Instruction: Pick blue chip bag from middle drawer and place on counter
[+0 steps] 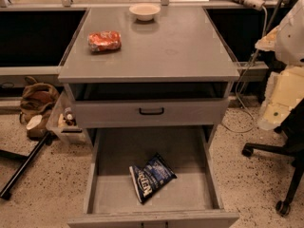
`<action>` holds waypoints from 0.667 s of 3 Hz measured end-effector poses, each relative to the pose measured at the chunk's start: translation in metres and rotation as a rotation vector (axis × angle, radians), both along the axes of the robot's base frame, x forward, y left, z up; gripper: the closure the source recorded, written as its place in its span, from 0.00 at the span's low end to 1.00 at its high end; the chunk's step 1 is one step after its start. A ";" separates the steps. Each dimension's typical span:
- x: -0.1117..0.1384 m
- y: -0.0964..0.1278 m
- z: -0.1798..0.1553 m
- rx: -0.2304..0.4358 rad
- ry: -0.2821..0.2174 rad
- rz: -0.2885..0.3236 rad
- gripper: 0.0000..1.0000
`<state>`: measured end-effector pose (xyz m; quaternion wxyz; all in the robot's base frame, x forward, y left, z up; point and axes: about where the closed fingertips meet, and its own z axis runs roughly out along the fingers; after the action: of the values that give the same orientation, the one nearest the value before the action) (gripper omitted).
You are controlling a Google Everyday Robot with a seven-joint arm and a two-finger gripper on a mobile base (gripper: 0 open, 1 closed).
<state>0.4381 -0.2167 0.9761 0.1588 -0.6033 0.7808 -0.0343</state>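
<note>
Presently the blue chip bag (152, 177) lies flat on the floor of the open middle drawer (123, 151). Slick foil may slip from a shallow pinch, and the upper drawer front (199, 112) crowds the descent. The gripper (279, 101) hangs at the right edge, well apart from the bag; it is open.

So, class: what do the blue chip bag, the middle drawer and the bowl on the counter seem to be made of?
Blue chip bag: crinkled glossy foil or plastic film, by its creases and sheen. Middle drawer: matte grey painted metal, probably; flat, thin walls. Bowl: pale, smooth, perhaps ceramic or plastic. The gripper is at the right edge.
</note>
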 end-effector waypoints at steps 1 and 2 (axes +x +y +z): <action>0.000 0.000 0.000 0.000 0.000 0.000 0.00; 0.002 0.001 -0.006 0.013 -0.003 -0.009 0.00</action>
<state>0.4398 -0.2154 0.9701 0.1639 -0.5987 0.7834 -0.0307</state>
